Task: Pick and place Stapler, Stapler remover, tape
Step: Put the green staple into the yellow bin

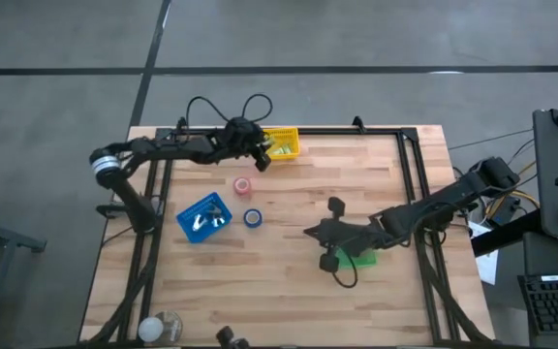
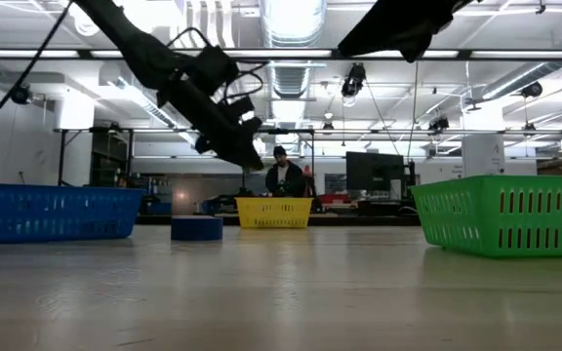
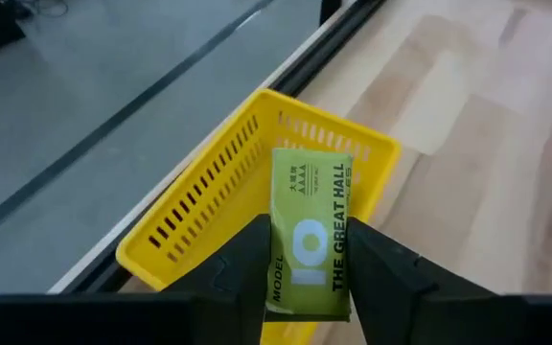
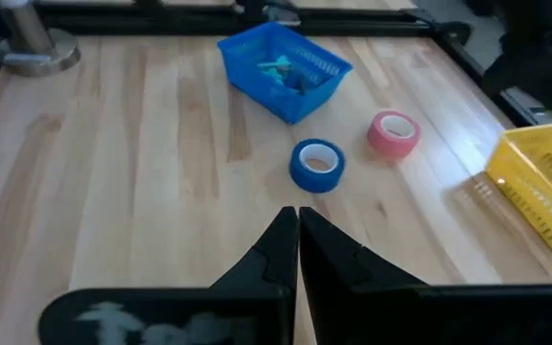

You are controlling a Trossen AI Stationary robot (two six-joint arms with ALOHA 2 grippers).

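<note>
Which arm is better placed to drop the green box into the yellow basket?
Left. Its end effector grips the green box just above the yellow basket; the right end effector, shut, is near the green basket.

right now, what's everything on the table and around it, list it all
yellow basket: one, far edge of the table
green box: one, held in the left hand above the yellow basket
blue basket: one, left side, things inside
pink tape: one, between the yellow and blue baskets
blue tape: one, right of the blue basket
green basket: one, under the right arm
person: one, in the room behind
left hand: shut on the box
right hand: shut, empty, mid-table
</note>
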